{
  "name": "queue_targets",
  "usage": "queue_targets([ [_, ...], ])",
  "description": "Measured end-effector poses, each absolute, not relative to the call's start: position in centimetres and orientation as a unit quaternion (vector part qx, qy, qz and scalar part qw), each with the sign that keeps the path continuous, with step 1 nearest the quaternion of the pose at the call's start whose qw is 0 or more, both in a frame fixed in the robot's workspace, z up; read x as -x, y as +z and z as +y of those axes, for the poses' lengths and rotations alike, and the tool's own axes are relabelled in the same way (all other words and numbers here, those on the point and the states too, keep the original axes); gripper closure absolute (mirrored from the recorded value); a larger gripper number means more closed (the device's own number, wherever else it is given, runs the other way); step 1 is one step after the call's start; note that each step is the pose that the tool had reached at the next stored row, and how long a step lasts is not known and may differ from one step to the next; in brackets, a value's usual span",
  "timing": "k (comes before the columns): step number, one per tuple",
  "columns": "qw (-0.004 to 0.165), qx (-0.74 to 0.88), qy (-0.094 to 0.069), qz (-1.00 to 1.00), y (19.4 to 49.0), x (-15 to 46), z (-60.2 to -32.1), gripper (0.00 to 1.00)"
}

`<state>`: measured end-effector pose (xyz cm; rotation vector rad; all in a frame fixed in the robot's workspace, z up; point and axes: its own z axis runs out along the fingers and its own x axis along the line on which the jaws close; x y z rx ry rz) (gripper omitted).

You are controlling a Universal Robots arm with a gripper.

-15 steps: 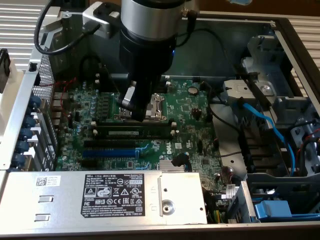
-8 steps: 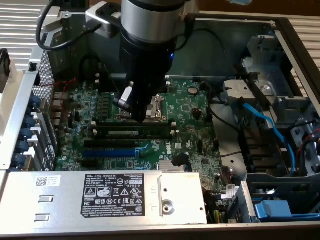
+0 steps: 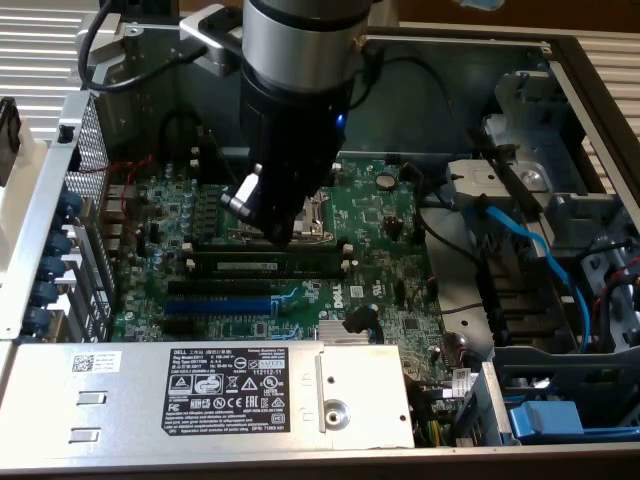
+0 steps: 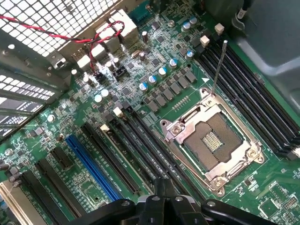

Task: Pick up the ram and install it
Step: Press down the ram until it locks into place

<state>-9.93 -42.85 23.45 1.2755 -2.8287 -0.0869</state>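
Pincer: the gripper (image 3: 283,232) hangs over the middle of the motherboard (image 3: 390,215), fingers pressed together with nothing between them; in the wrist view its black fingertips (image 4: 165,199) meet at a point.
Ram: the ram (image 3: 268,264) lies seated lengthwise in a black memory slot, just below the fingertips as the exterior view shows it, toward the power supply (image 3: 200,390).
Long axis: it runs across the board, parallel to the blue slot (image 3: 218,305) and the edge of the power supply.
Gap: tip and stick look very near; whether they touch I cannot tell.
Socket: the bare processor socket (image 4: 213,140) sits beside the slots, shiny metal frame, thin lever (image 4: 218,68) raised.
Materials: green board with fine tracks, dark stick with a pale label strip, white end clips (image 3: 346,265), grey steel case (image 3: 590,90).
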Motion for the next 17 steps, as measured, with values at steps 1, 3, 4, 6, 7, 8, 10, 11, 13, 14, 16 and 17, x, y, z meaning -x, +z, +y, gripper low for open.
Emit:
queue_targets([
  [1,0.019,-0.404,-0.028,-0.914,23.4,9.93,-42.85,0.9],
  [3,0.018,-0.391,-0.028,-0.92,23.33,9.93,-42.85,0.9],
  [4,0.018,-0.385,-0.028,-0.922,23.28,9.93,-42.85,0.9],
  [6,0.018,-0.371,-0.029,-0.928,23.2,9.93,-42.85,0.9],
  [7,0.017,-0.364,-0.029,-0.931,23.16,9.93,-42.85,0.9],
  [8,0.017,-0.357,-0.029,-0.933,23.11,9.93,-42.85,0.9],
  [10,0.017,-0.344,-0.029,-0.938,23.03,9.93,-42.85,0.9],
  [11,0.017,-0.337,-0.029,-0.941,22.99,9.93,-42.85,0.9],
  [13,0.016,-0.324,-0.029,-0.945,22.92,9.93,-42.85,0.9],
  [14,0.016,-0.318,-0.029,-0.948,22.89,9.93,-42.85,0.9],
  [16,0.016,-0.306,-0.029,-0.952,22.85,9.93,-42.85,0.9],
  [17,0.016,-0.3,-0.03,-0.953,22.85,9.93,-42.85,0.9],
])
